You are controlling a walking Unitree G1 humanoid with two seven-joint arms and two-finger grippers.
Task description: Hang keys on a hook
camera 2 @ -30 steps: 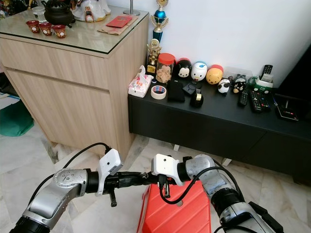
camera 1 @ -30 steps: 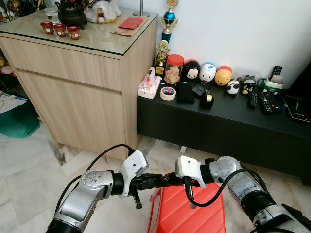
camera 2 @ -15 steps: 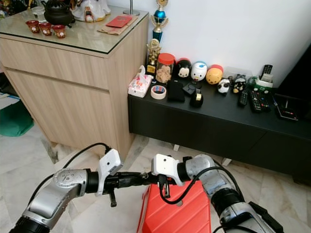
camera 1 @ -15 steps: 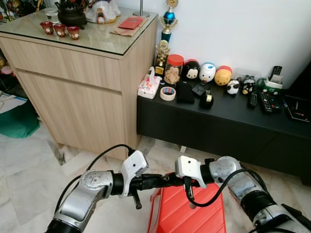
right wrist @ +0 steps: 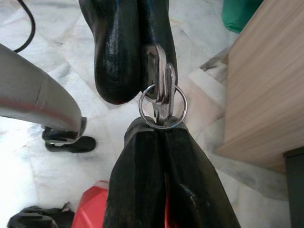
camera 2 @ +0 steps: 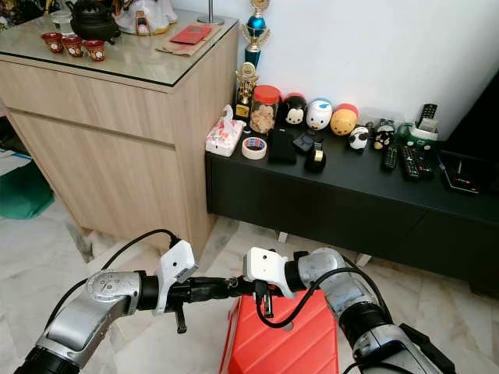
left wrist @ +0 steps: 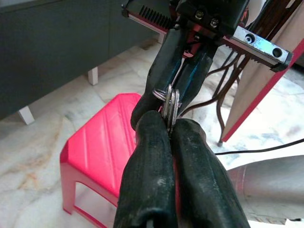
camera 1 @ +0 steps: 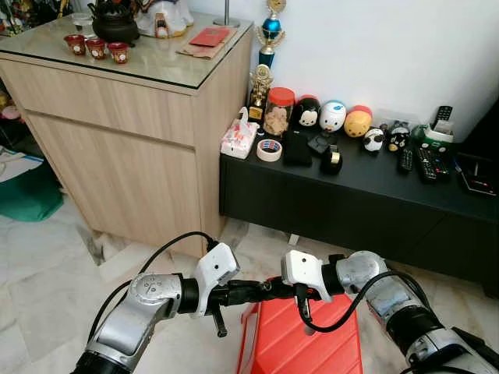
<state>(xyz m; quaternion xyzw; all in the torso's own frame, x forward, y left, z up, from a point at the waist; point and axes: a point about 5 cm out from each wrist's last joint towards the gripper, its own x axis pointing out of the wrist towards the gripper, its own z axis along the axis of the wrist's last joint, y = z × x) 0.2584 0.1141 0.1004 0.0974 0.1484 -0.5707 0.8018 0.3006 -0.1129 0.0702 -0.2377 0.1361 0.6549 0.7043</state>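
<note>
A small bunch of silver keys (right wrist: 163, 102) on a steel ring hangs between my two grippers, low in front of me above the red stool (camera 1: 300, 336). My left gripper (left wrist: 170, 124) is shut on the key blades. My right gripper (right wrist: 161, 130) meets it head-on and is shut on the same keys at the ring end. In the eye views both black finger pairs touch tip to tip, with the left gripper (camera 1: 260, 289) beside the right gripper (camera 1: 275, 288), and the keys are too small to make out there.
A tall wooden cabinet (camera 1: 125, 132) with a glass top stands ahead on the left. A low black console (camera 1: 351, 199) along the white wall carries toys, a jar, a tape roll (camera 1: 270, 149) and remotes. The floor is marble, with a green bag (camera 1: 27, 195) at far left.
</note>
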